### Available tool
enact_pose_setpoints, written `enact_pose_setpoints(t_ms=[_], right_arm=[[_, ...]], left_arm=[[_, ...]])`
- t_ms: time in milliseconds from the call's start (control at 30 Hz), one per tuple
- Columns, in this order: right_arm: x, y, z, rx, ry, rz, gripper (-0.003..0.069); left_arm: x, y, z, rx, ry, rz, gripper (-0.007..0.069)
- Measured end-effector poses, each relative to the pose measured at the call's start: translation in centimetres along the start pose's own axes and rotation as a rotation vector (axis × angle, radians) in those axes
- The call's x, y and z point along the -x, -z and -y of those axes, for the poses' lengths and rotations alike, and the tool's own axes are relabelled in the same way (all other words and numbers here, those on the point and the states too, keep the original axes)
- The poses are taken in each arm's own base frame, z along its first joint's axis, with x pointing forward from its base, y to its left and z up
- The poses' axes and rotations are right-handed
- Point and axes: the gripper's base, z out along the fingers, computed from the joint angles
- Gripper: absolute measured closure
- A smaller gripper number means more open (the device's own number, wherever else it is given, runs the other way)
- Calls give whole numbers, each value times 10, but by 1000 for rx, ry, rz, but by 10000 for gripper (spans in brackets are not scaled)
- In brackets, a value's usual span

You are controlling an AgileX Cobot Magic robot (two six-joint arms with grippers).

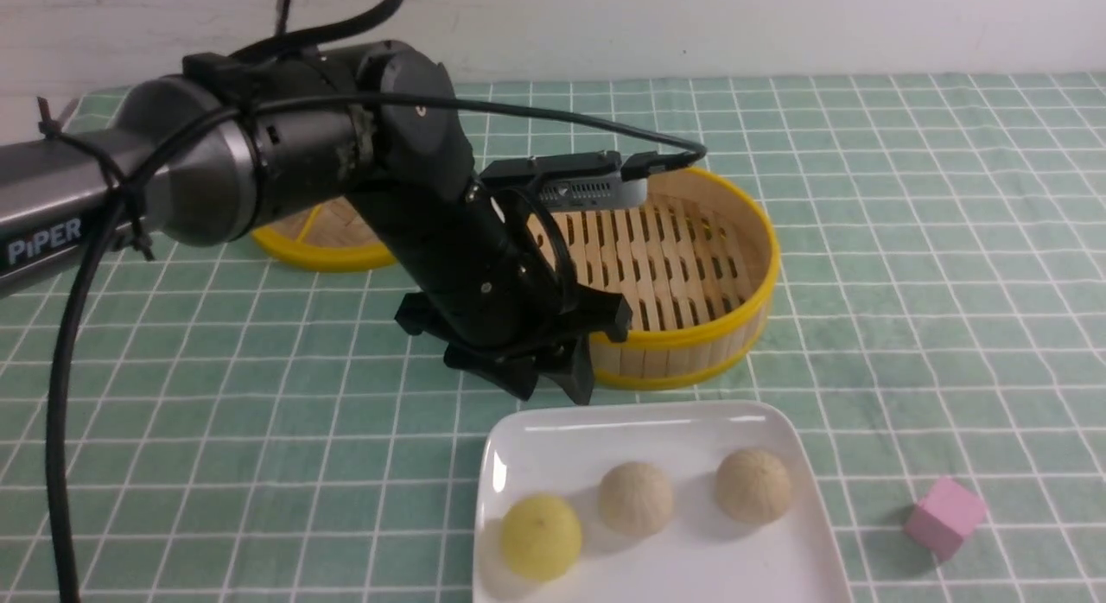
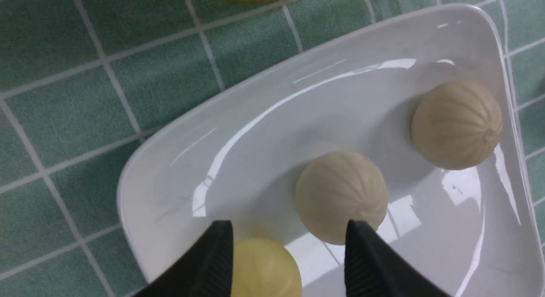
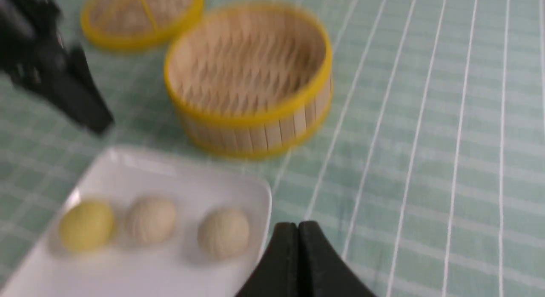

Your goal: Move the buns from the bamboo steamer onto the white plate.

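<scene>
All three buns lie in a row on the white plate [image 1: 657, 430]: the pale yellow bun [image 1: 541, 536] at its left, a cream bun [image 1: 637, 498] in the middle, another cream bun [image 1: 753, 485] at the right. The bamboo steamer [image 1: 691, 266] behind the plate shows only its slatted floor. My left gripper [image 1: 543, 380] hangs open above the plate's far left edge; in the left wrist view its fingers [image 2: 213, 263] stand apart over the yellow bun [image 2: 264, 267], holding nothing. My right gripper [image 3: 298, 229] is shut and empty, off to the right of the plate [image 3: 127, 178].
The flat woven lid [image 1: 324, 236] lies behind the left arm, left of the steamer. A pink cube [image 1: 943, 517] sits on the green checked cloth right of the plate. The left arm's cable [image 1: 605, 123] runs over the steamer's back rim.
</scene>
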Motion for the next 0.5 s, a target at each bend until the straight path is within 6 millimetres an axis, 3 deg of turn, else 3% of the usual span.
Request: enact_pose_setpoints(t_ms=[167, 500], right_arm=[[-5, -16, 10, -43, -15, 257, 674], [-13, -22, 14, -62, -9, 298, 671]], left_arm=[[0, 0, -1, 6, -4, 0, 246], [0, 0, -1, 8, -6, 0, 270]])
